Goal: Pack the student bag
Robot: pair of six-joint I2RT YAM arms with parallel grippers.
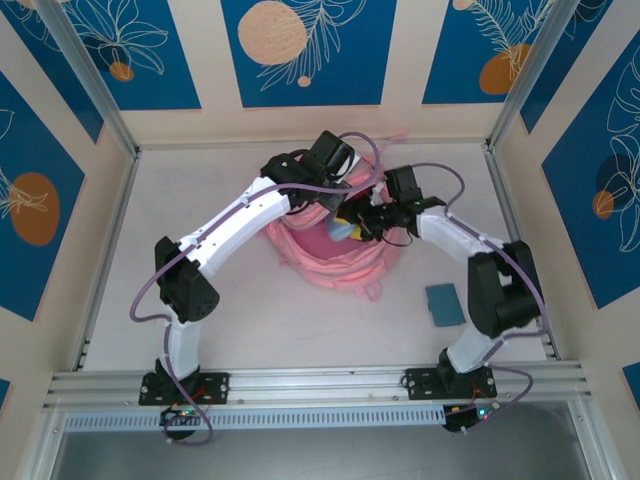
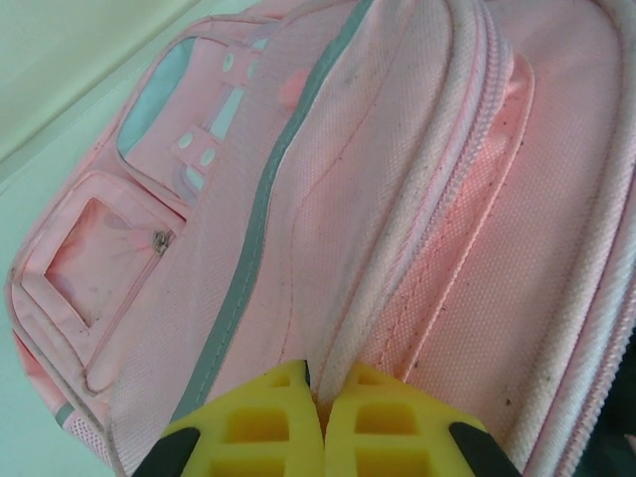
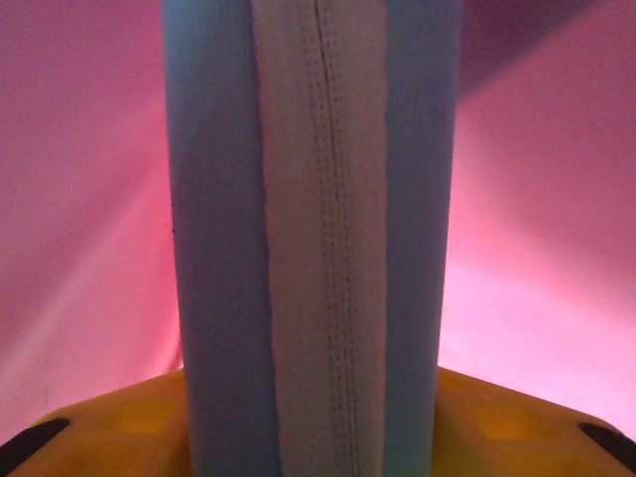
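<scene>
A pink student bag (image 1: 330,265) lies mid-table (image 1: 250,330), with both robot arms reaching over it. The left gripper (image 2: 320,422) is pinched together on a fold of the bag beside its zipper. The right gripper (image 3: 318,437) is clamped on a blue pouch (image 3: 318,199), with pink lining all around. The pouch probably goes in best lowered straight while the left lifts the opening wide.

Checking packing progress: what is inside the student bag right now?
Inside the student bag, pink lining surrounds a blue item with a pale stitched strip, gripped by the right hand. The left hand pinches the bag's zipper edge. Anything deeper is hidden by the fabric.
</scene>
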